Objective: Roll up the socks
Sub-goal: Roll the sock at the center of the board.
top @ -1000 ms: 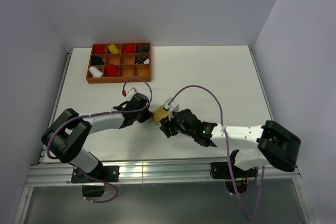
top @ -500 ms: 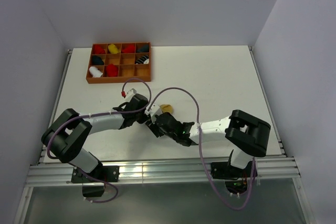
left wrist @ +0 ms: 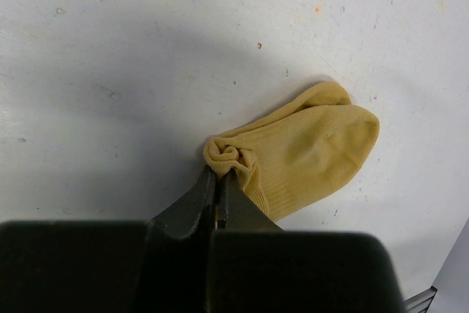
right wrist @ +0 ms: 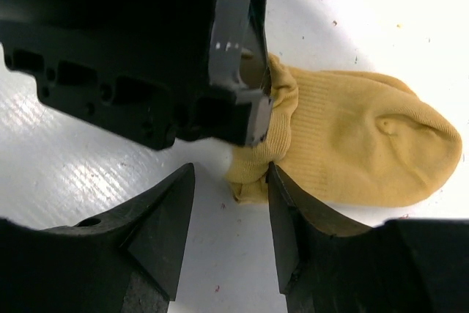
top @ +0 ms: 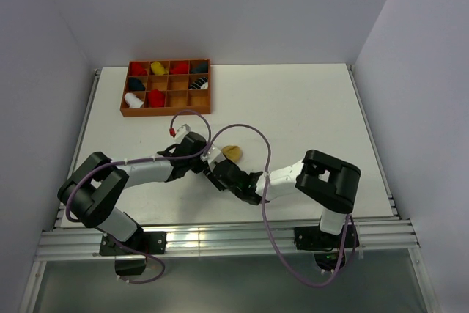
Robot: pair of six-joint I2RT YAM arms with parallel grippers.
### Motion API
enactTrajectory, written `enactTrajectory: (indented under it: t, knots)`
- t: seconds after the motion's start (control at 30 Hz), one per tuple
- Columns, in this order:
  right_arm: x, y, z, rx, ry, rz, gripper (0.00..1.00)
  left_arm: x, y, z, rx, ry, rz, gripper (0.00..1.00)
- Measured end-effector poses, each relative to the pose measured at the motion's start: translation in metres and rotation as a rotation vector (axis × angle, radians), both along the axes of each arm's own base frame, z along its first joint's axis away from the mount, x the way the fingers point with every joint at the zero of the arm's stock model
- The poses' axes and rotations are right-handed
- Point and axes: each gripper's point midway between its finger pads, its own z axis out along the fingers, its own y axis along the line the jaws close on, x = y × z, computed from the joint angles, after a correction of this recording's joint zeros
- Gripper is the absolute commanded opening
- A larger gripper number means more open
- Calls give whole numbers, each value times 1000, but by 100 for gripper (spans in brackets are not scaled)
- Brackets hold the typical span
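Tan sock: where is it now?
Top view: tan sock lies flat around the middle of the table, below-right of the tray. Shut left fingers pinch its rolled end; open right fingers straddle that end.

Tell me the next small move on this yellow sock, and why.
Probably close the right gripper on the rolled end: its open jaws straddle the bunched end of the yellow sock, which the left gripper pinches shut, and most of the sock lies flat, unrolled.
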Motion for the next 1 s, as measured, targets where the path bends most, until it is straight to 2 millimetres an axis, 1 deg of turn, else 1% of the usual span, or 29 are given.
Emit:
enactTrajectory:
  t: [0.07,0.17,0.23,0.27,0.33,0.37,0.47,0.53,0.63,0.67,0.73,0.77,0.83,1.0]
  knots:
    - [2,1,0,2,-6,-7,51,0,0,0,-3,0,-2,0]
    - [4,1,0,2,-13,-16,48,-1,-1,-1,-10,0,1,0]
    - [7,3,0,1,-18,-25,40,-1,-1,-1,-15,0,4,0]
    - [9,2,-1,0,-21,-32,28,-1,-1,-1,-16,1,5,0]
    - [13,0,-2,-4,-23,-48,14,-1,-1,-1,-19,0,7,0]
    - [14,0,-3,-2,-22,-55,1,0,-1,0,-22,-3,8,0]
    - [16,-1,-3,17,-4,-65,0,1,-2,1,-29,-10,12,1]
    - [18,-1,-2,48,31,-66,0,1,-1,2,-35,-17,20,4]
    - [21,-4,0,119,127,-54,0,-2,3,7,-52,-30,34,16]
    - [23,-7,0,144,165,-53,0,-4,4,8,-59,-32,37,24]
    - [28,-13,1,196,237,-52,0,-8,5,13,-75,-39,38,34]
    - [31,-17,2,221,272,-50,0,-9,5,15,-82,-42,39,44]
    - [31,-19,2,276,352,-28,0,-11,4,20,-96,-51,40,50]
    - [24,-20,2,381,544,37,0,-11,4,28,-123,-70,44,55]
